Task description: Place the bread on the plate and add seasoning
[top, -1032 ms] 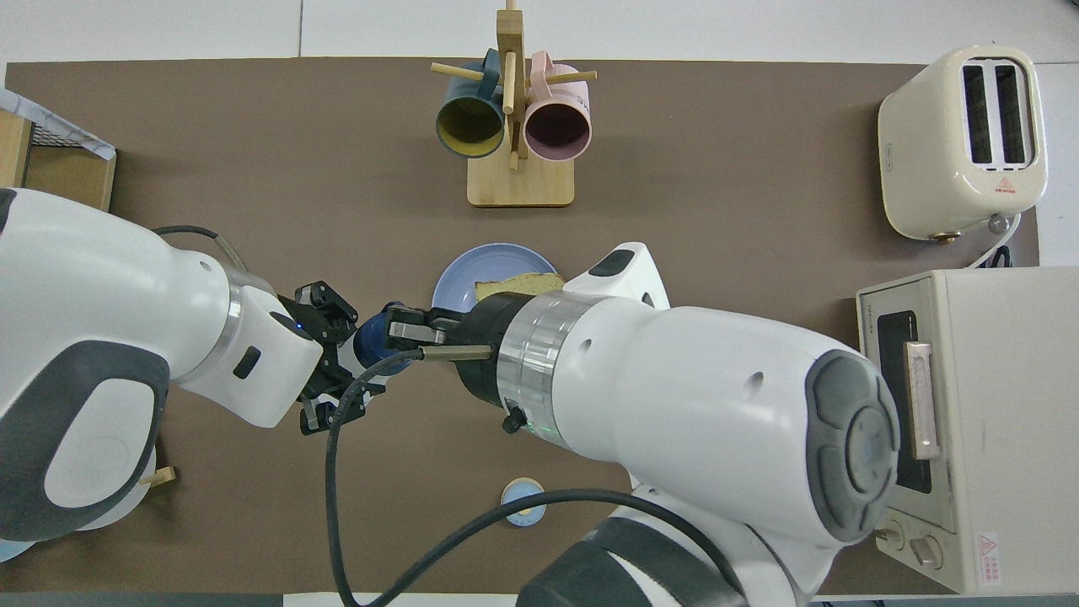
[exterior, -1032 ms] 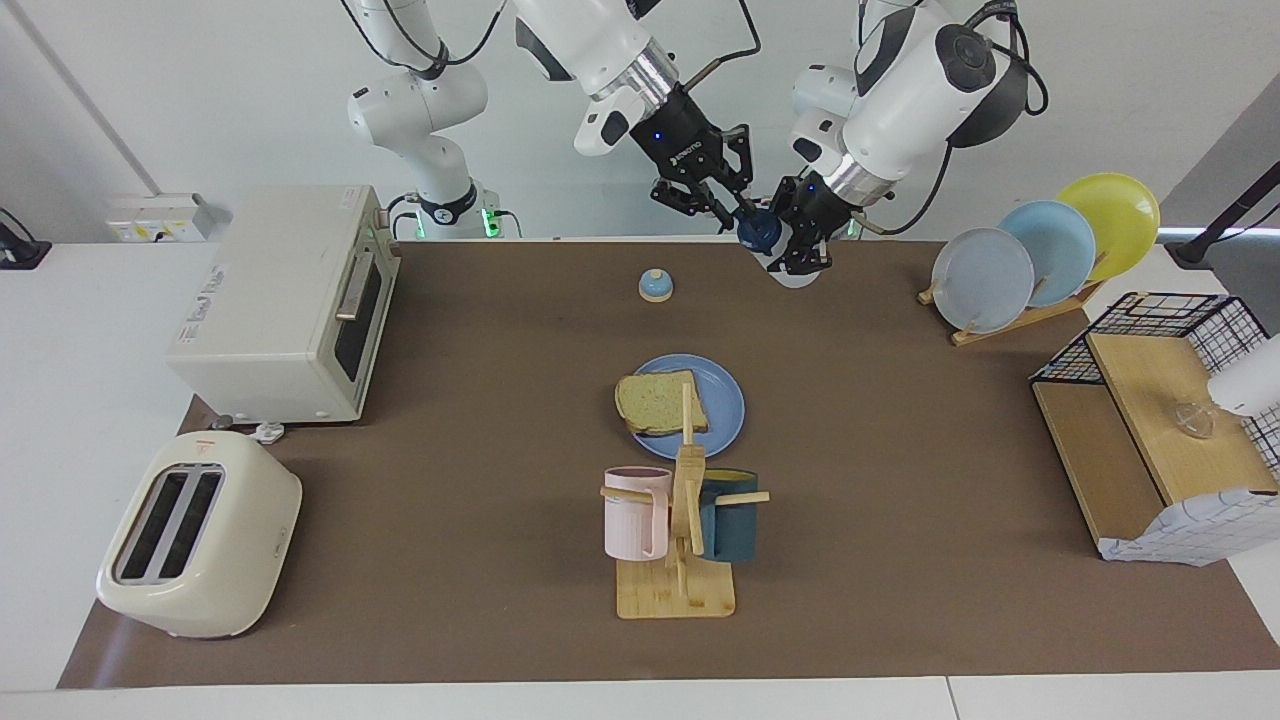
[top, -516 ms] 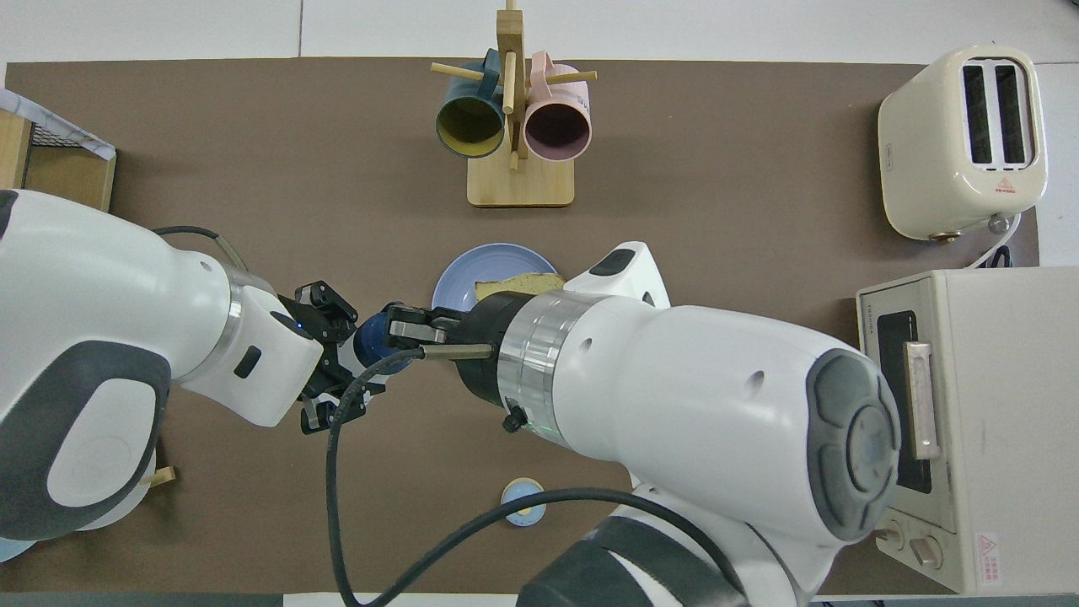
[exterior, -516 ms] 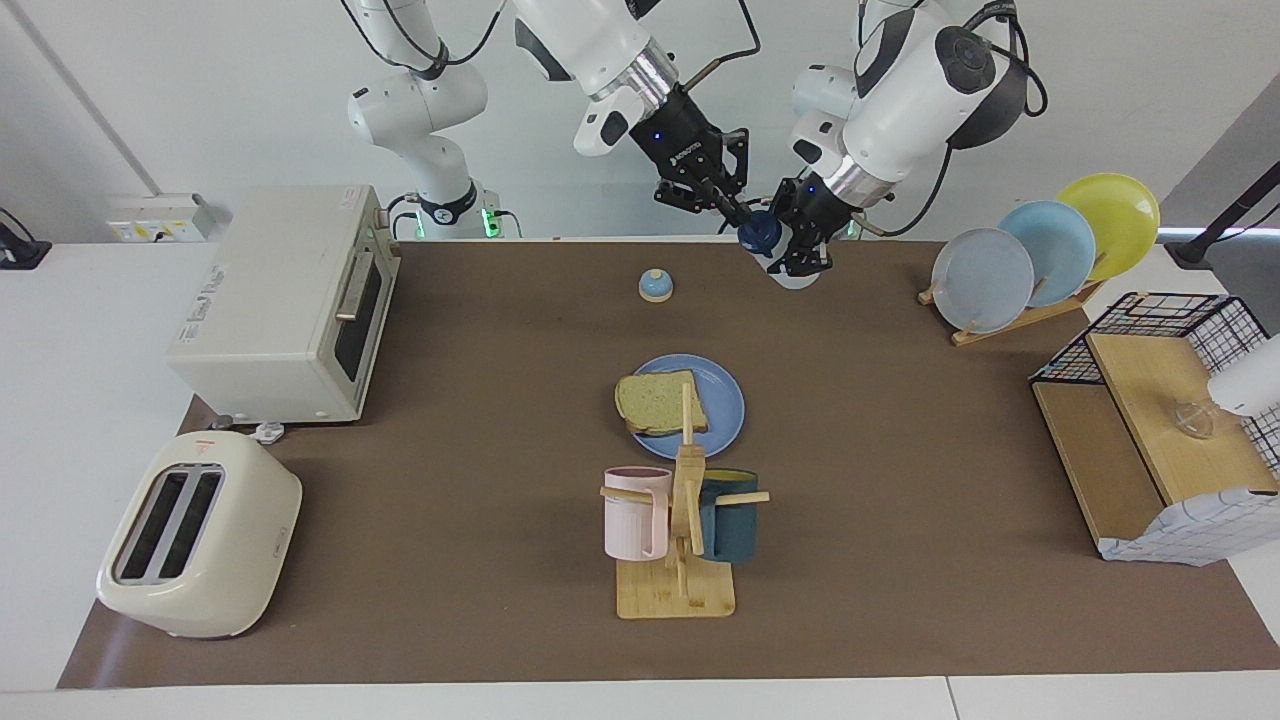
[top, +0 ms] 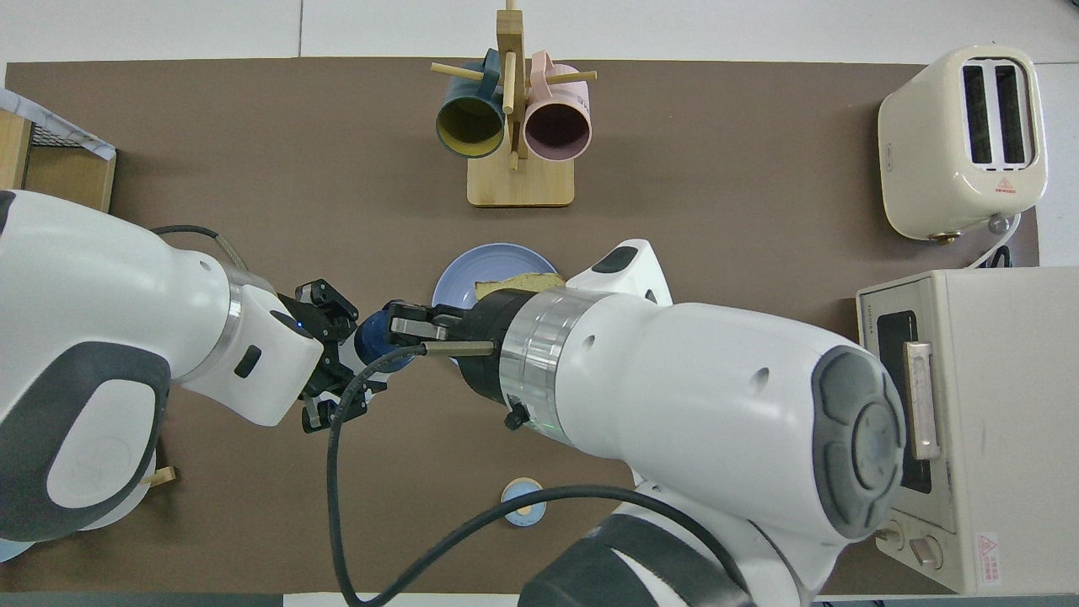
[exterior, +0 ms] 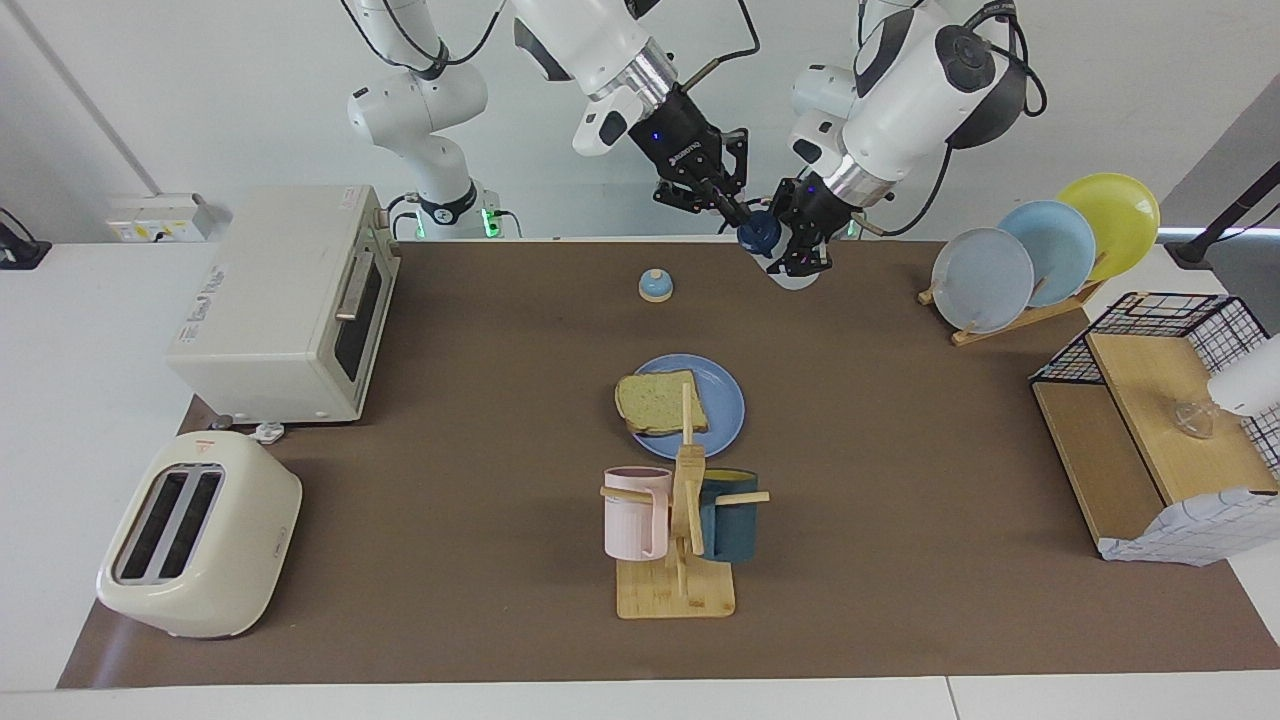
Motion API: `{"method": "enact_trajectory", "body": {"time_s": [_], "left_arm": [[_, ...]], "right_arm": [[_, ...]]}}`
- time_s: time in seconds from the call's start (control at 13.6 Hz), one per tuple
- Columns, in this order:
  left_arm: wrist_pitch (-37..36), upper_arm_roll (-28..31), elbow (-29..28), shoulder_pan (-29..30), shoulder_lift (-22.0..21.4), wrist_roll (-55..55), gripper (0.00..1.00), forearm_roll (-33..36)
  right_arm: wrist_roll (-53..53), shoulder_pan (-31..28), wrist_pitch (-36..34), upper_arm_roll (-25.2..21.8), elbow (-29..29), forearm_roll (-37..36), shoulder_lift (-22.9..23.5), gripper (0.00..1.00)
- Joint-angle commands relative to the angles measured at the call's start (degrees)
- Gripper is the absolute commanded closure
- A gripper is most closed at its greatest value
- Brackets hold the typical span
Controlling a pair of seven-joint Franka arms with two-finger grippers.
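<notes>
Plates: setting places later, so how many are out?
4: one blue plate under the bread mid-table, three in the rack toward the left arm's end.

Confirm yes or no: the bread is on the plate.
Yes, the bread lies flat on the plate, covering the part toward the right arm's end of the table.

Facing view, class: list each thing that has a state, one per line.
Tan toast slice: lying on the round blue plate.
White seasoning bottle with navy cap: held up, cap on.
Left gripper: shut on the bottle.
Right gripper: shut on the cap.
White oven: door closed.
Cream toaster: slots empty.
</notes>
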Motion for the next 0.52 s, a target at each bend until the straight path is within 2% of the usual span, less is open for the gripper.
{"method": "enact_trajectory", "body": {"time_s": [0.0, 0.22, 0.44], "left_arm": [[0.7, 0.2, -1.8, -0.7, -1.8, -0.6, 0.84, -0.6], [0.7, 0.2, -1.9, -0.7, -1.8, -0.6, 0.84, -0.6], [0.8, 0.2, -2.4, -0.7, -2.2, -0.6, 0.84, -0.6]], "right_arm": [[2.4, -1.0, 0.2, 0.1, 2.1, -0.2, 0.9, 1.0], [4.1, -1.0, 0.6, 0.0, 2.1, -0.3, 1.1, 1.0], [-0.3, -0.9, 0.4, -0.1, 2.1, -2.5, 1.0, 1.0]]}}
